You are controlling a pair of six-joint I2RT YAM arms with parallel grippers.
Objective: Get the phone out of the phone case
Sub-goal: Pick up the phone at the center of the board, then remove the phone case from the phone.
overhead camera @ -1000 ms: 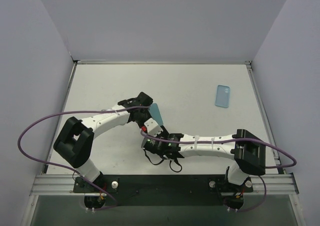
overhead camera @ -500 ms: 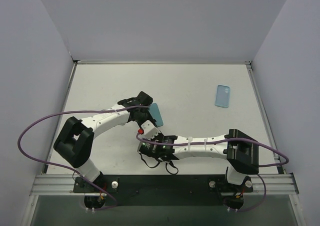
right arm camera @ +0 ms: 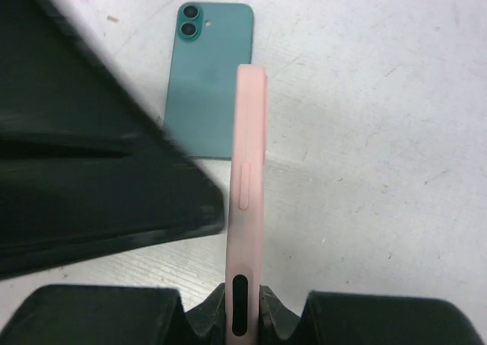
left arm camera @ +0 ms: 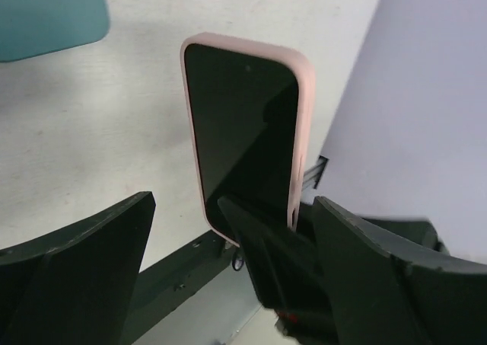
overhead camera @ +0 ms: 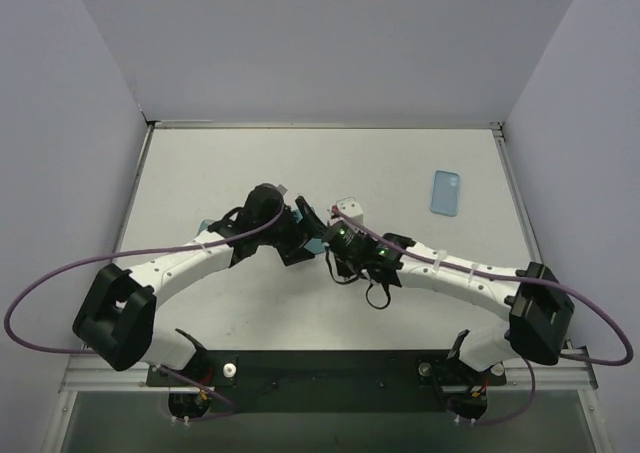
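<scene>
A phone with a dark glossy screen sits in a pink case, held upright above the table. My right gripper is shut on the case's bottom end, seen edge-on as a pink strip. My left gripper is open, its fingers spread on either side of the case without touching it. In the top view both grippers meet mid-table, left and right, hiding the case. A bare teal phone lies face down on the table beyond the case.
A light blue empty case lies flat at the back right of the table. Purple cables loop off both arms at the near corners. The black front rail runs along the near edge, with walls on three sides.
The left gripper has opened and no longer holds the phone in the pink case. The right gripper has shut and moved up-right. Both arms have swung to new poses.
</scene>
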